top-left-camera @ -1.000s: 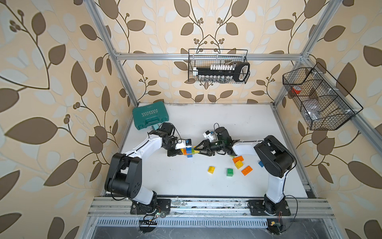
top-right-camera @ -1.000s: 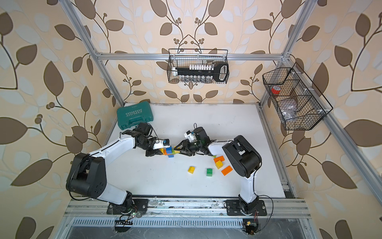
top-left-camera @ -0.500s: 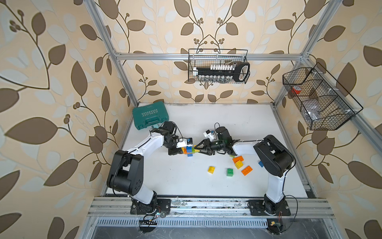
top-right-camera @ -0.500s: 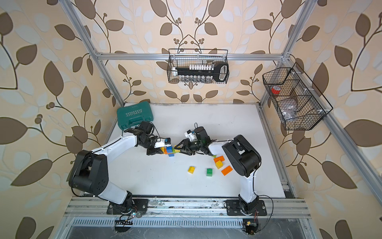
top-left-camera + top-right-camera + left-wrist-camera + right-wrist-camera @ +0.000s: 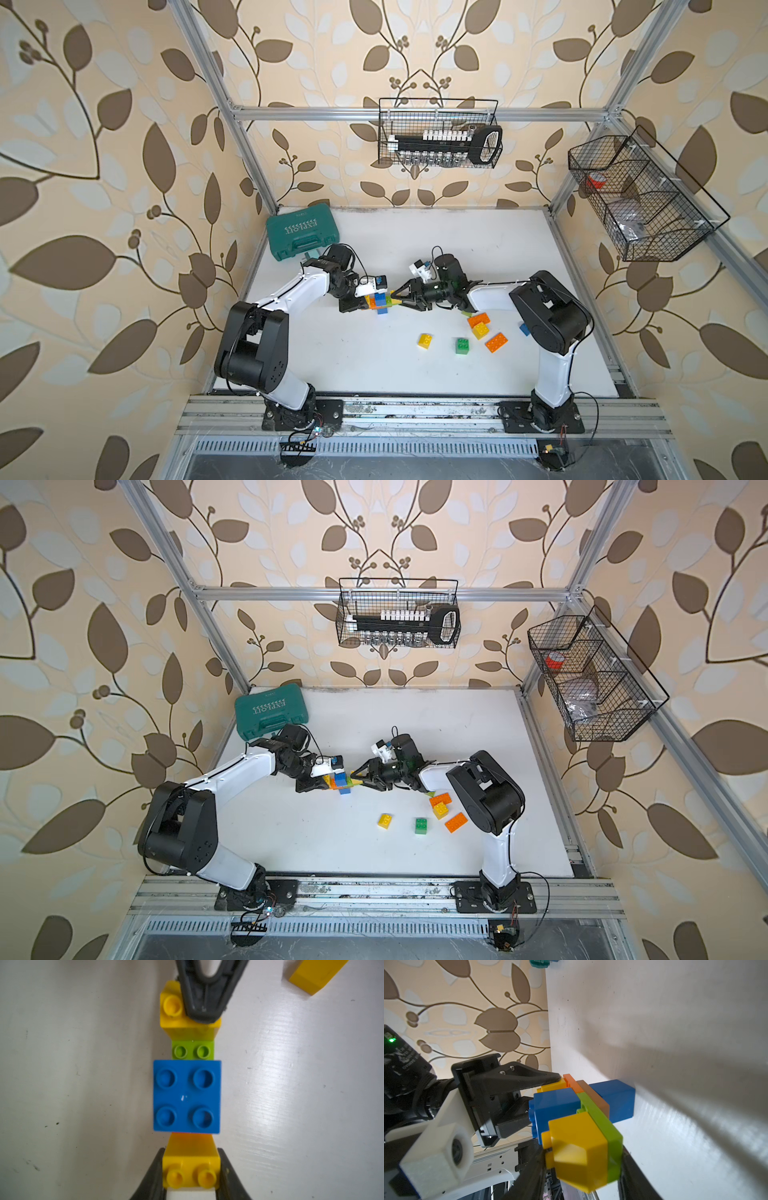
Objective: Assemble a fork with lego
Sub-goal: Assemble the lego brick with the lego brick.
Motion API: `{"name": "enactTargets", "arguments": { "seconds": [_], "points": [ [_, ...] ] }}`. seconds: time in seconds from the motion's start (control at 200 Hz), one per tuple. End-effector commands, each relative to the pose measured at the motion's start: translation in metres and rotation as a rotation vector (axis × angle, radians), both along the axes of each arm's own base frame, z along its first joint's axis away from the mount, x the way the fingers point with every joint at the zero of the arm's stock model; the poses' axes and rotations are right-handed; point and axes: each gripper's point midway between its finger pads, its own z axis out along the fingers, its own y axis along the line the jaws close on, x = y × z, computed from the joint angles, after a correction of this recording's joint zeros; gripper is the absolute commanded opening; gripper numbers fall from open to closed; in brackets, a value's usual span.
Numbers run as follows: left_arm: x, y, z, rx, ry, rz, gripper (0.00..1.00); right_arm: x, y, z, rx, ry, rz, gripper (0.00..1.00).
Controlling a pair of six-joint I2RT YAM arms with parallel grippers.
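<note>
A lego assembly (image 5: 380,301) (image 5: 341,781) of yellow, blue, green, orange and brown bricks hangs between my two grippers at mid-table. In the left wrist view a blue four-stud brick (image 5: 186,1096) tops it, with a green plate (image 5: 192,1050) and yellow end bricks. My left gripper (image 5: 191,1167) (image 5: 365,303) is shut on one yellow end brick (image 5: 191,1159). My right gripper (image 5: 581,1167) (image 5: 397,298) is shut on the other yellow brick (image 5: 577,1147) and the green plate (image 5: 610,1136). A lower blue brick (image 5: 616,1101) sits at the table surface.
Loose lego lies toward the front right: a yellow brick (image 5: 424,340), a green one (image 5: 462,345), orange ones (image 5: 496,342) (image 5: 478,319), another yellow (image 5: 481,330), a blue (image 5: 524,329). A teal tool case (image 5: 301,232) stands at the back left. Wire baskets (image 5: 440,133) hang on the walls.
The left gripper and the assembly have hardly moved. Both grips are unchanged.
</note>
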Motion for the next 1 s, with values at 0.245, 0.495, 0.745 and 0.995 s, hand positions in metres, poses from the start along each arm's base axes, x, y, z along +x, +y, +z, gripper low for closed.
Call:
{"name": "enactTargets", "arguments": {
  "seconds": [0.245, 0.495, 0.745, 0.995],
  "points": [
    [-0.011, 0.014, -0.023, 0.095, 0.046, 0.034, 0.00, -0.012, -0.006, -0.027, -0.038, 0.081, -0.003, 0.51],
    [-0.004, 0.013, -0.017, 0.097, 0.045, 0.038, 0.00, -0.009, -0.005, -0.009, -0.035, 0.037, 0.006, 0.54],
    [0.002, 0.012, -0.012, 0.091, 0.029, 0.051, 0.31, -0.007, -0.006, 0.002, -0.013, 0.017, 0.005, 0.58],
    [0.007, 0.011, -0.005, 0.086, -0.002, 0.055, 0.51, -0.006, -0.008, 0.013, -0.013, -0.013, 0.015, 0.65]
  ]
}}
